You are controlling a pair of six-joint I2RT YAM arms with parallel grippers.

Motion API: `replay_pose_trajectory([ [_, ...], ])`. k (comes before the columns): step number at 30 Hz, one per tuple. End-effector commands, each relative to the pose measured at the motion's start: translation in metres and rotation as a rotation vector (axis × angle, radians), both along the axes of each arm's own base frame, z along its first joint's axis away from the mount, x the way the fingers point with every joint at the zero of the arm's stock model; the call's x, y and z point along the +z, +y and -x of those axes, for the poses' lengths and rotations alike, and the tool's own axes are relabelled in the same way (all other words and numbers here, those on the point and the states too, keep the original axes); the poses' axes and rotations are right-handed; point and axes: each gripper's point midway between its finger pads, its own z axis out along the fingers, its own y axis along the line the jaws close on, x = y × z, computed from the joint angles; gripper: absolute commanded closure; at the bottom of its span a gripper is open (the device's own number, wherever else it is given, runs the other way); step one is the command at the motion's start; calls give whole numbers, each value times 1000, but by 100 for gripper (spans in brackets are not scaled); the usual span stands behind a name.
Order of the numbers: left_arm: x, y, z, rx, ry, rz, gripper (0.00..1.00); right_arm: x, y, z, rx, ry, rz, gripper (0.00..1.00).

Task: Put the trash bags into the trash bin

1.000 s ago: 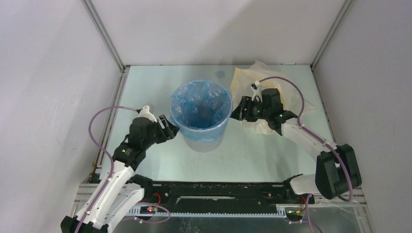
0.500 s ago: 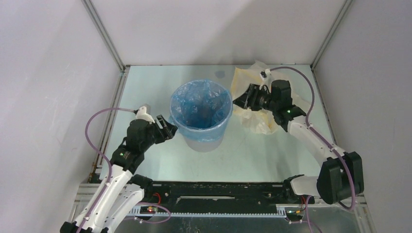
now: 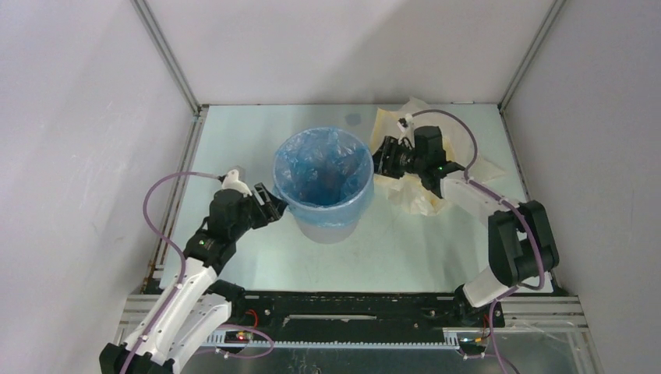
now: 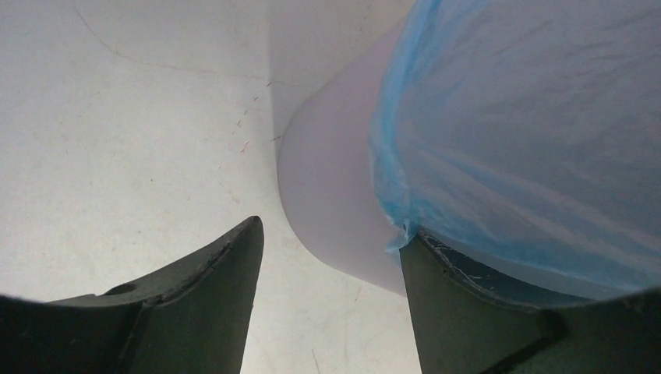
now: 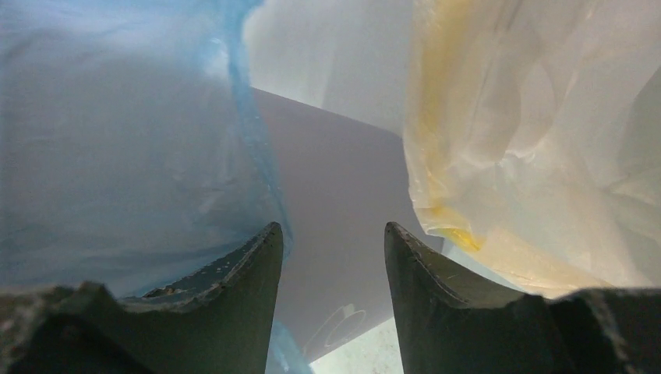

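Observation:
The pale grey-lavender trash bin (image 3: 331, 226) stands mid-table. The blue trash bag (image 3: 321, 175) lines its inside and folds down over the rim. My left gripper (image 3: 274, 206) is open at the bin's left side; in the left wrist view (image 4: 331, 238) the bin wall (image 4: 327, 179) and the bag's lower edge (image 4: 468, 140) sit just ahead, one finger (image 4: 460, 296) touching the bag's hem. My right gripper (image 3: 380, 162) is open at the bin's right side; in the right wrist view (image 5: 331, 234) the bin wall (image 5: 335, 179) shows between the jaws, the bag (image 5: 117, 140) to their left.
A larger pale yellow plastic bag (image 3: 421, 132) lies on the table at the back right, under and behind my right arm; it also shows in the right wrist view (image 5: 530, 117). White enclosure walls and metal frame posts (image 3: 167, 58) surround the table.
My right arm has swung left and forward, bringing its gripper closer to the bin's right rim. My left gripper has stayed at the bin's left side with little movement.

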Motion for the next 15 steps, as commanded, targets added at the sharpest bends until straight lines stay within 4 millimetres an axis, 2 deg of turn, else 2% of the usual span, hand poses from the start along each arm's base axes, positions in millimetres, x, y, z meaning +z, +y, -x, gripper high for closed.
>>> replay_pose_trajectory([
  [1,3,-2,-7,7,-32,21,29,2,21,2,38,-13,1,46],
  [5,1,0,-7,12,-30,12,29,-9,13,1,0,3,51,47],
  [9,-6,4,-6,33,-20,4,29,-5,-17,-5,-134,-30,103,44],
  [13,-9,8,-4,56,-22,1,29,20,-48,-4,-251,-121,165,39],
  [15,-5,12,-2,72,-36,-4,28,44,-59,-2,-288,-197,182,38],
])
